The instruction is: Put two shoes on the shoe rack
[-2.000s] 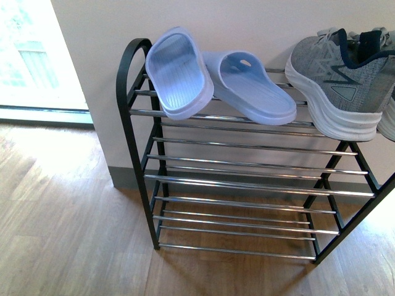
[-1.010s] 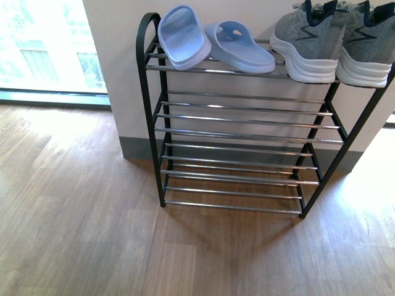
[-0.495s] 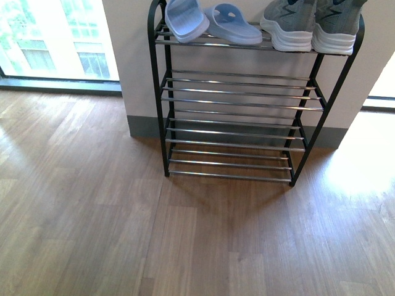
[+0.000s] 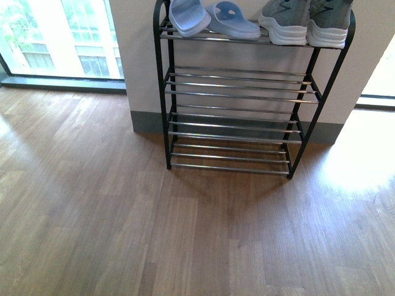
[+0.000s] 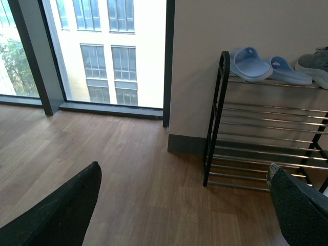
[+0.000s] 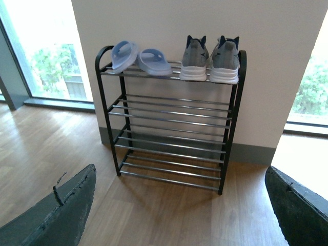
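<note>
The black shoe rack [image 4: 165, 92] with chrome rods stands against the wall; it also shows as the rack [image 6: 228, 133] in the right wrist view and the rack [image 5: 215, 118] in the left wrist view. On its top tier sit two grey sneakers [image 6: 210, 59] side by side at the right end and two pale blue slides [image 6: 139, 57] at the left end, one slide tipped up against the arched end. In the front view the sneakers [image 4: 302, 21] and slides [image 4: 213, 18] are cut by the frame top. My left gripper [image 5: 184, 202] and right gripper [image 6: 179, 205] are open, empty, well back from the rack over the floor.
Wooden floor [image 4: 123, 234] spreads in front of the rack. A floor-length window [image 4: 55, 37] is left of the wall, with its dark frame post [image 5: 33, 56] seen in the left wrist view. A bright doorway or window [image 6: 310, 87] lies right of the rack. The three lower tiers hold nothing.
The front view has pulled back and down from the rack: two seconds ago the rack stood larger in the frame, now the whole rack stands at the top with much floor before it.
</note>
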Controlling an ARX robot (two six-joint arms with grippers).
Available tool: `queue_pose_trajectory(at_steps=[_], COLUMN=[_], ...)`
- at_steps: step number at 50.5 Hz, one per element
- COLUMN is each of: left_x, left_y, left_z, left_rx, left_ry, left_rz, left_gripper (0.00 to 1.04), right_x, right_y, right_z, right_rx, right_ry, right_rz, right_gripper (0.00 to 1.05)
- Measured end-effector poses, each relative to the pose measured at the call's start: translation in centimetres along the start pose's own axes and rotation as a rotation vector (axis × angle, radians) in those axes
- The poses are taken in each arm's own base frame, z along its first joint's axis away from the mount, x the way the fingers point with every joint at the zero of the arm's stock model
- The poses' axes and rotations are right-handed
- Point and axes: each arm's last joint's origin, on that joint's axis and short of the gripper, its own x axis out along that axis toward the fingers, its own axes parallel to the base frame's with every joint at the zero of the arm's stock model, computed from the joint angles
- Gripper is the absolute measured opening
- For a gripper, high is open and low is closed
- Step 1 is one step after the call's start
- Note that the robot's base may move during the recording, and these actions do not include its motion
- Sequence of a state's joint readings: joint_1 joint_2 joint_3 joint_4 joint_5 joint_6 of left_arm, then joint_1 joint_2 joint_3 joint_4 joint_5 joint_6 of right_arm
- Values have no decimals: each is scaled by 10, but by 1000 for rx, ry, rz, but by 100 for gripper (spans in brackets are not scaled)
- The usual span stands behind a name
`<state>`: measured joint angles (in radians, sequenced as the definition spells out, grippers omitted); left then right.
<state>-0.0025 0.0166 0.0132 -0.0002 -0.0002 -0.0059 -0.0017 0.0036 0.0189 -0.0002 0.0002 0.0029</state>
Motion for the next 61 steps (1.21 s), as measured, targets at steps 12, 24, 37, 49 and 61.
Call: queue_pose_trajectory(at_steps=[12,24,37,49,61], left_x=[0,0,0,0,0], left_y=[0,0,0,0,0], left_z=[0,0,0,0,0], left_rx=[0,1,1,1,1], left_ry=[0,0,0,0,0], left_rz=[0,0,0,0,0], left_gripper=[95,95,95,95,95], right_x=[0,0,0,0,0], right_y=[0,0,0,0,0], right_z=[0,0,0,0,0], right_rx=[0,0,0,0,0], right_ry=[0,0,0,0,0], right_rz=[0,0,0,0,0], right_gripper=[96,96,96,96,96])
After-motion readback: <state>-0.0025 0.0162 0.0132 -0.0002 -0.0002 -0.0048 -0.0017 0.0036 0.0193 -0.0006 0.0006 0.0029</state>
